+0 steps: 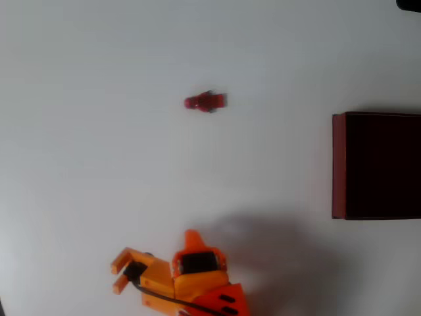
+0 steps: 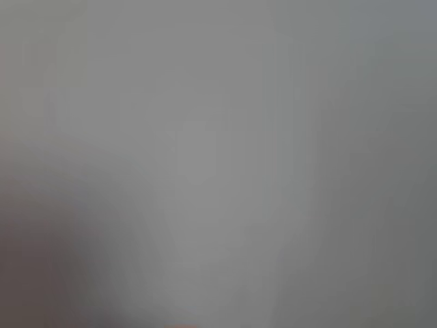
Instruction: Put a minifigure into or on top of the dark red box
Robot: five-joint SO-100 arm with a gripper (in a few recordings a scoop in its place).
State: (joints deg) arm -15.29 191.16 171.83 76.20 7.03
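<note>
The minifigure, tiny and all red, lies on its side on the white table in the upper middle of the overhead view. The dark red box sits at the right edge, its dark interior facing up and partly cut off by the frame. My orange gripper is near the bottom, left of centre, pointing up the view, far below the minifigure. Its two fingers are closed with nothing between them. The wrist view is a blurred grey surface.
The white table spreads wide between the minifigure, the box and the arm. A small dark object pokes in at the top right corner. The arm casts a soft shadow to its right.
</note>
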